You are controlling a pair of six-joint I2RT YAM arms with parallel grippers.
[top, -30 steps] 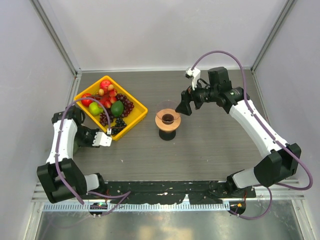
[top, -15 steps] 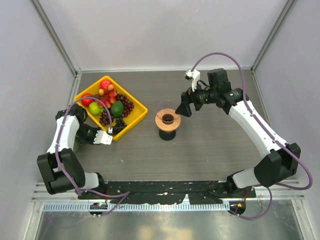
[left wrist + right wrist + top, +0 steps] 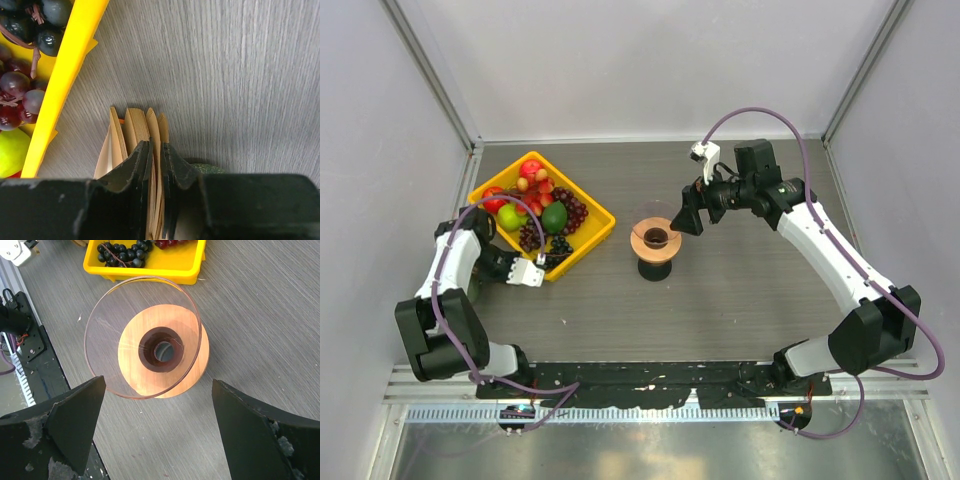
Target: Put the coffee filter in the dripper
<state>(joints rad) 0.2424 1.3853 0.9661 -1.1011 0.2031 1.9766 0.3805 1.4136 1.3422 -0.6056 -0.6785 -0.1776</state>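
Observation:
The dripper [image 3: 655, 240], a clear cone on a wood ring collar and black base, stands mid-table; in the right wrist view it [image 3: 135, 370] sits empty just ahead of the fingers. My right gripper [image 3: 686, 214] is open and empty, close to the dripper's right side, jaws wide [image 3: 159, 381]. My left gripper [image 3: 492, 270] is low beside the yellow tray. In the left wrist view it [image 3: 156, 147] is shut on a thin tan coffee filter [image 3: 152, 125] standing at the edge of a bundle of filters [image 3: 132, 130]. In the top view the arm hides the filters.
A yellow tray [image 3: 600, 215] of grapes, apples and a lime sits at the left rear; its rim [image 3: 65, 75] runs just left of my left fingers and also shows at the top of the right wrist view [image 3: 145, 265]. Grey walls enclose the table.
My left wrist has shifted back, closer along the tray's front edge. My right gripper has edged slightly toward the dripper. The dripper has not moved.

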